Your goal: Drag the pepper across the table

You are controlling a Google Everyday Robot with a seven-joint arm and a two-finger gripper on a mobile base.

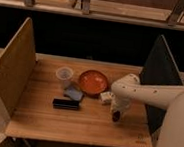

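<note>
The gripper [116, 113] pointed down near the right edge of the table [39, 122], with the pepper [115, 117] right under it.

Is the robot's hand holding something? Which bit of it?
The gripper is a little above the table, right at the small dark pepper. Whether it grips the pepper, and where, cannot be told.
</note>
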